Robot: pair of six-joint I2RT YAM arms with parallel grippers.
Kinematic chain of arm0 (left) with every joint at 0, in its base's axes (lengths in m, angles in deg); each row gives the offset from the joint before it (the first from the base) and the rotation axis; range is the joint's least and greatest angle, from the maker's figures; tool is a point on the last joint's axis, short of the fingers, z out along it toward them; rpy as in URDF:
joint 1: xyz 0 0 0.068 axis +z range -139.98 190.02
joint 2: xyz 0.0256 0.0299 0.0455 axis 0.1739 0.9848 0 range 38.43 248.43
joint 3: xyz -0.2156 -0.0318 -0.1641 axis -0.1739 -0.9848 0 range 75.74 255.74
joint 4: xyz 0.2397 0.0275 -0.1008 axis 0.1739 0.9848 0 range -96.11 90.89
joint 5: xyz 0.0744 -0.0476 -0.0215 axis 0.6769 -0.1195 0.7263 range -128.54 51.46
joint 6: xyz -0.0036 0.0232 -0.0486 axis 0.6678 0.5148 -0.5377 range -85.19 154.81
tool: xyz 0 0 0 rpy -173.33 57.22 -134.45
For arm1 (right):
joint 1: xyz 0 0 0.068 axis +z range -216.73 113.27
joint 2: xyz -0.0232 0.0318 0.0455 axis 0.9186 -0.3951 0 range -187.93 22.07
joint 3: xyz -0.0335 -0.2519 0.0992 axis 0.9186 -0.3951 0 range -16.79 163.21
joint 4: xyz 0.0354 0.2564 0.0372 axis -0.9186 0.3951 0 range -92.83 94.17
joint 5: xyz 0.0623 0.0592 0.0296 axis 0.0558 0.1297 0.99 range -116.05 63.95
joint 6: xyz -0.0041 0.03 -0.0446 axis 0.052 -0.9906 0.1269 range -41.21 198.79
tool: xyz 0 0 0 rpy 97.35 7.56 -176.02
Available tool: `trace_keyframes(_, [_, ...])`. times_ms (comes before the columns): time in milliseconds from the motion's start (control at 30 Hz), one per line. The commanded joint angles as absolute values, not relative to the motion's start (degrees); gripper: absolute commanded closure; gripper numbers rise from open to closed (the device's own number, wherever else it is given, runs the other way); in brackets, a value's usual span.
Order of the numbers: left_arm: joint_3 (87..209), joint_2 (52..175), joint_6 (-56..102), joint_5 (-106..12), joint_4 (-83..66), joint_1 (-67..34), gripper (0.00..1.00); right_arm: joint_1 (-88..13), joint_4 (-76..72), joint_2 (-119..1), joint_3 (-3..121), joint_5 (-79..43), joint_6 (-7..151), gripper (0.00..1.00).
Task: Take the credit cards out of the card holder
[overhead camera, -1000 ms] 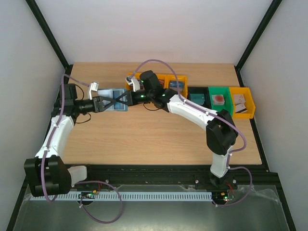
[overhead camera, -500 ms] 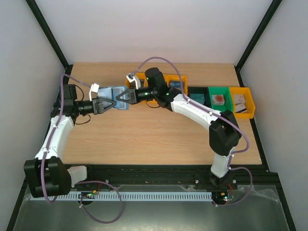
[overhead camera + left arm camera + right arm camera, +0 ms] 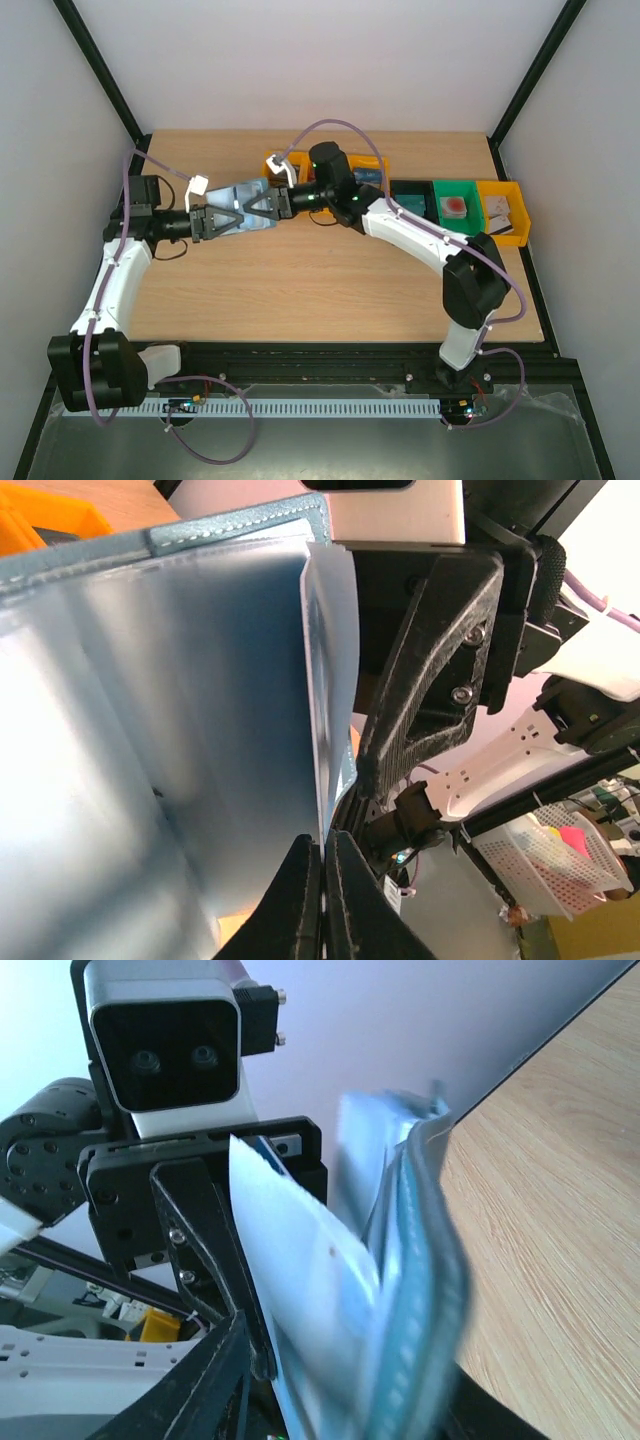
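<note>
Upper-left centre of the top view: both arms meet over the table, with the card holder held up between them. The left gripper is closed, its fingertips pinched on the edge of the holder's clear sleeve. No card stands out of the holder's pocket. The right gripper is opening at the teal holder on the opposite side. A row of coloured bins starts close by and runs toward the right.
</note>
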State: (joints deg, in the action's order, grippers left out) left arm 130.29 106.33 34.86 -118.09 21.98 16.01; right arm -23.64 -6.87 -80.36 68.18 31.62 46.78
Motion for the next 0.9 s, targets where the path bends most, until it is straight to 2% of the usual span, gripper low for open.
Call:
trace_keyframes(0, [131.4, 105.4, 37.6, -120.1, 23.2, 16.0, 0.98, -24.9, -9.4, -74.9, 64.6, 32.4, 48.4, 0.62])
trace_keyframes(100, [131.4, 105.4, 38.6, -120.2, 23.9, 16.2, 0.98, -26.0, -10.0, -72.8, 62.3, 32.2, 48.4, 0.62])
trace_keyframes(300, [131.5, 105.3, 39.8, -120.9, 25.1, 16.3, 0.98, -26.3, -11.4, -71.7, 60.9, 34.0, 47.8, 0.84])
trace_keyframes(533, [132.2, 105.2, 43.3, -122.2, 27.9, 16.3, 0.98, -26.3, -13.3, -73.5, 61.7, 32.2, 44.9, 0.81])
trace_keyframes(633, [132.1, 105.3, 43.6, -122.6, 28.0, 16.3, 0.98, -26.3, -17.4, -74.4, 61.2, 33.3, 42.0, 0.92])
trace_keyframes(700, [132.2, 105.2, 43.9, -122.8, 28.3, 16.2, 0.98, -26.3, -18.6, -74.6, 61.1, 33.5, 40.7, 0.93])
trace_keyframes(800, [132.3, 105.4, 44.2, -122.8, 28.6, 16.2, 0.98, -26.2, -19.7, -75.1, 61.2, 34.0, 39.5, 0.86])
trace_keyframes(867, [132.3, 105.6, 44.3, -122.9, 28.5, 16.2, 0.98, -25.8, -20.0, -75.5, 61.4, 34.2, 39.3, 0.85])
